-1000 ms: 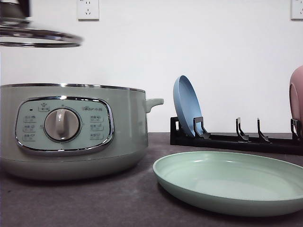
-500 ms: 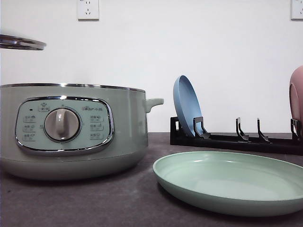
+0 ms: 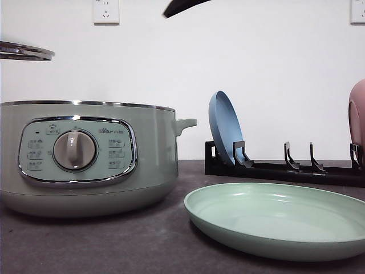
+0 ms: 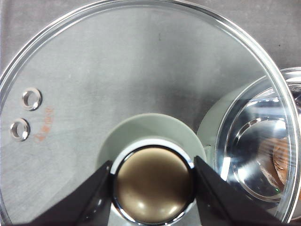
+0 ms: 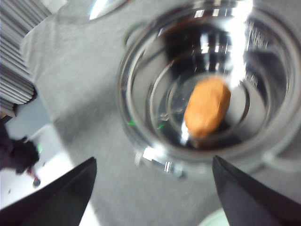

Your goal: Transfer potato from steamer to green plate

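The potato (image 5: 207,108) is seen lying in the steamer (image 5: 202,80), apparently ahead of and below the wide-open, empty right gripper (image 5: 153,188). The lid (image 4: 141,84) is held aside by the left gripper (image 4: 153,188), clamped on its knob (image 4: 153,186).

The steamer (image 3: 85,157) panel's brand mark and button labels are too small to read.

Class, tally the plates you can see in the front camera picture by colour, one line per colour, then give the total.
Green plate, lying flat on the table: 1
Blue plate, standing in the rack: 1
Pink plate, at the right edge: 1
Total: 3
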Controlling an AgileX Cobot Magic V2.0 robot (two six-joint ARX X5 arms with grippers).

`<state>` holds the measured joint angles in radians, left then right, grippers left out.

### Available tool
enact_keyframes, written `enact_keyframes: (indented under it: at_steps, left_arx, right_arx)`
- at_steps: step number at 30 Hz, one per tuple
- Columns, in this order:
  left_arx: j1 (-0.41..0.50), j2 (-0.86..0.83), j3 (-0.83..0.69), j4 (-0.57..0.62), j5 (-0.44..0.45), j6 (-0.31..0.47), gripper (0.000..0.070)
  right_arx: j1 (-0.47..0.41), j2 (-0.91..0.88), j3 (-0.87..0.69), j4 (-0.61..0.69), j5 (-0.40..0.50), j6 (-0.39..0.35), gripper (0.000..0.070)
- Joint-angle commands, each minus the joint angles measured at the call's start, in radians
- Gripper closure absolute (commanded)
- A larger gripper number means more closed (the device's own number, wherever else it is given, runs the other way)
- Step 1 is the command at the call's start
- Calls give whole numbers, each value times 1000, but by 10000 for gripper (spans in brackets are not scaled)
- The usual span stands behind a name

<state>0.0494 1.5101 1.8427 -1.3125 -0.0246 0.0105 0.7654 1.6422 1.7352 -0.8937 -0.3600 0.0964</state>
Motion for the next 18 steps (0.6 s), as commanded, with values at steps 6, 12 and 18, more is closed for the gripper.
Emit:
enact_keyframes:
  at_steps: [6, 12, 18]
  left_arx:
    - [2, -8, 31, 30, -3, 8, 697]
    - [2, -8, 31, 30, -3, 8, 697]
    - [2, -8, 31, 31, -3, 8, 697]
  right_arx:
    - [10, 255, 250, -52, 31, -25, 192]
    - [11, 387, 336, -48, 87, -25, 190]
    - [20, 462, 344, -20, 148, -25, 189]
